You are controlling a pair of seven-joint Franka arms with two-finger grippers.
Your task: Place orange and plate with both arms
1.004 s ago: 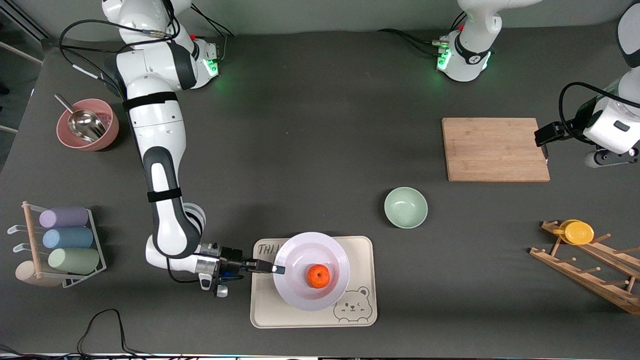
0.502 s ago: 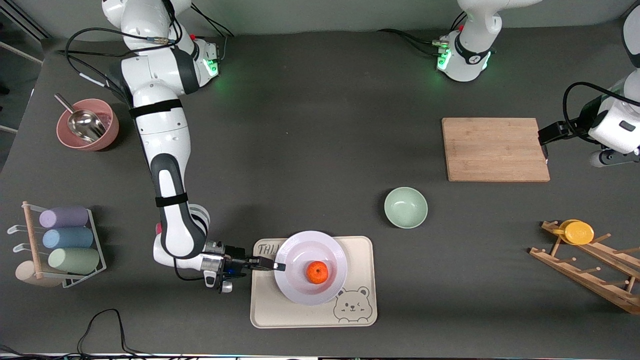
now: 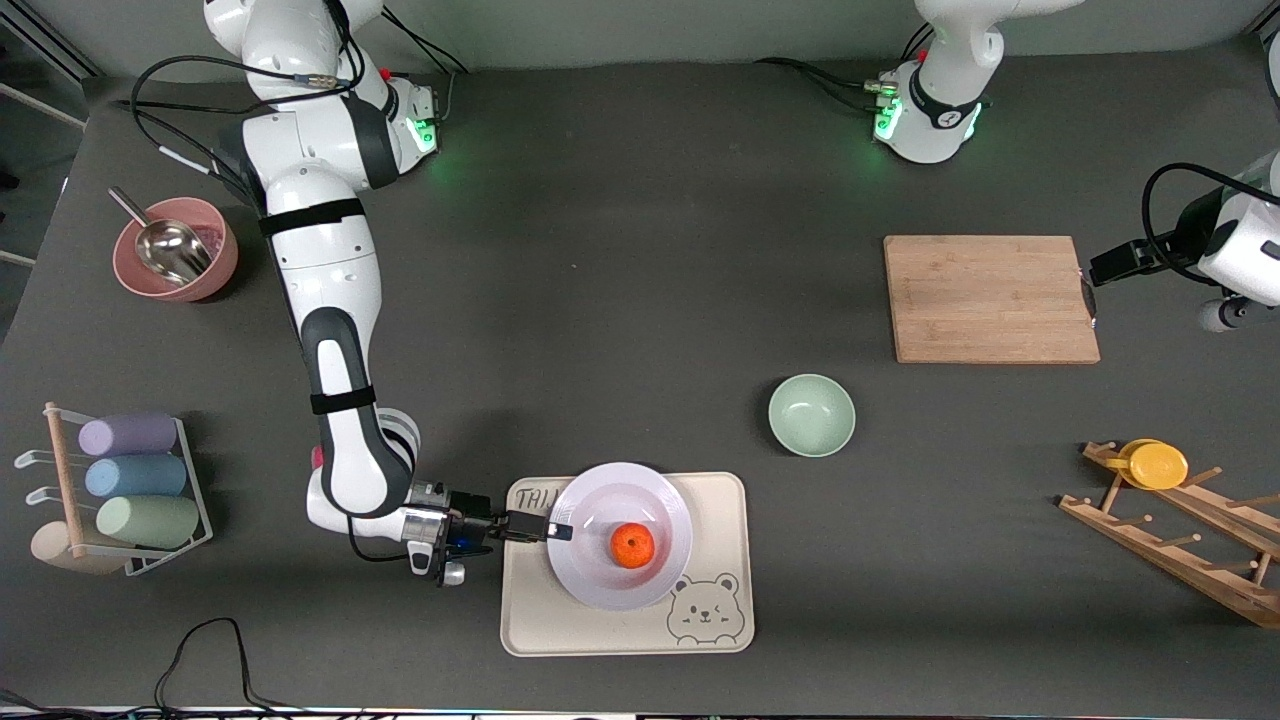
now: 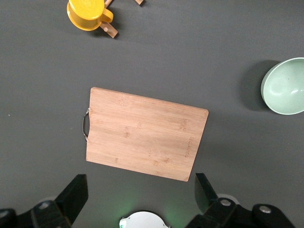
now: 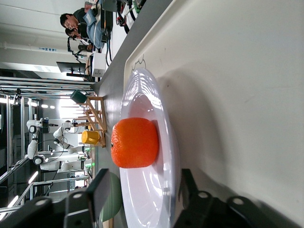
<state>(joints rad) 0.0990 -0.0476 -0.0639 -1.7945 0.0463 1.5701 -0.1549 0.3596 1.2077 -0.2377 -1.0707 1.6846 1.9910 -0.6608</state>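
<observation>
Our right gripper [image 3: 560, 530] straddled the plate [image 3: 620, 535] rim with fingers parted. The orange [image 3: 632, 545] sat on it. Our left gripper [image 4: 137, 194] waited, spread wide, over the cutting board [image 3: 990, 298].

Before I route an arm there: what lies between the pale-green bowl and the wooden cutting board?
Nothing: only bare dark table between pale-green bowl and wooden cutting board, in the front view.

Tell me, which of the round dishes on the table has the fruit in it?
The white plate on the beige bear tray: the orange sits in it. The pale-green bowl is empty, and the pink bowl holds a metal scoop.
</observation>
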